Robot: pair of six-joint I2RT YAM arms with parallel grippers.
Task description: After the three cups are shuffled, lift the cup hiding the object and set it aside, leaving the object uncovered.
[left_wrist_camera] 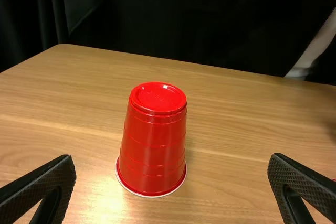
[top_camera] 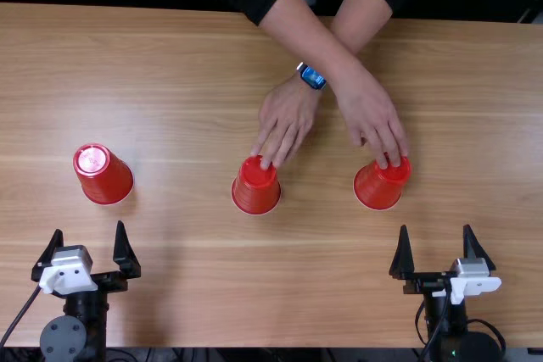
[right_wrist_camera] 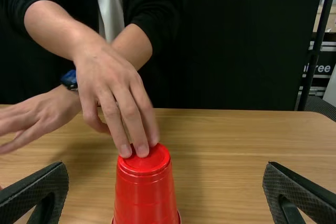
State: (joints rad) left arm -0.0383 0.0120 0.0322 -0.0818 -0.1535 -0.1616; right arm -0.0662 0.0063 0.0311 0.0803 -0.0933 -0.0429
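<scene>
Two tools, left tool (top_camera: 88, 231) and right tool (top_camera: 435, 229), gape wide. We count three cups: middle cup (top_camera: 255, 186) touched by one hand (top_camera: 288, 118), right cup (top_camera: 380, 184) by another hand (top_camera: 373, 116), left cup (top_camera: 103, 175) alone.

Access from above is blocked at the middle cup (top_camera: 255, 186) and right cup (top_camera: 381, 182) by a person's fingers (top_camera: 271, 152), while the left cup (top_camera: 103, 175) is left open
</scene>
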